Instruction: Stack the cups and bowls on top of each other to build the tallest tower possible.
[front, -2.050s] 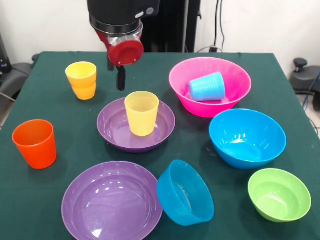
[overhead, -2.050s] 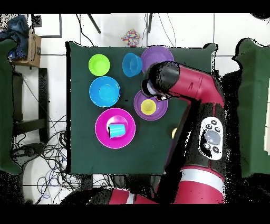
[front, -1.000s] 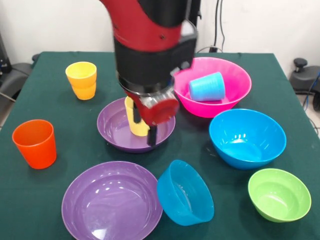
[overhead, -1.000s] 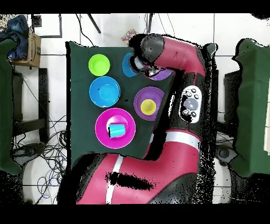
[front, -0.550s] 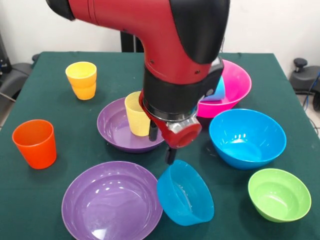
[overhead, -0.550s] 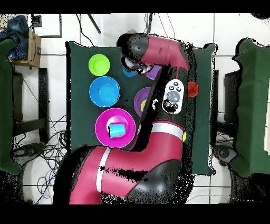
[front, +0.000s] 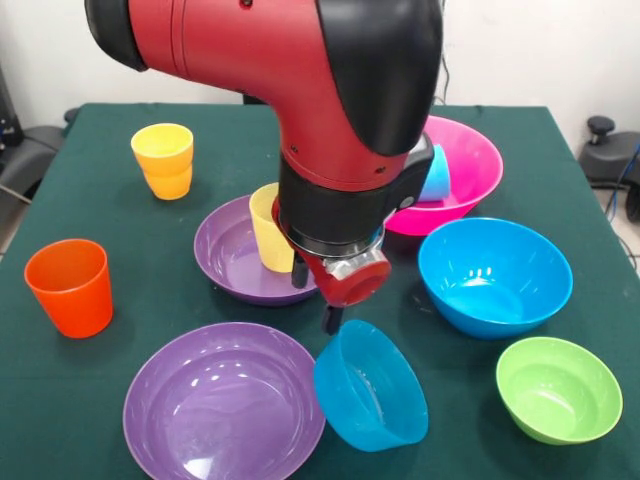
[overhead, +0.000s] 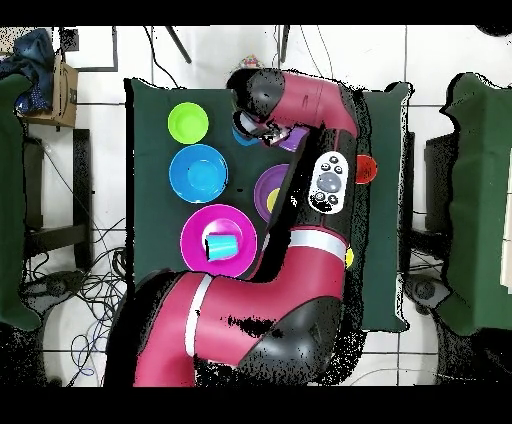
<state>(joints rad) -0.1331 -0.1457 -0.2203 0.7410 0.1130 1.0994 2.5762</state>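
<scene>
Gripper (front: 312, 298) hangs just above tilted small blue plastic bowl (front: 372, 385); grip is open.
Little stacked: amber-yellow cups (front: 164, 160) nested, ribbed yellow cup (front: 270, 228) in purple bowl (front: 230, 252).

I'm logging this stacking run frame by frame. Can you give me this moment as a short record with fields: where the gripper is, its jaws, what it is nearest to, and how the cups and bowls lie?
gripper position: gripper low over the table, just above the small blue bowl's rim
jaws: open
held: nothing seen
small blue bowl: tipped on its side beside a purple bowl
pale yellow cup: upright in the other purple bowl
light blue cup: in the pink bowl
amber-yellow cups: nested
orange cup, big blue bowl, green bowl: standing alone
</scene>
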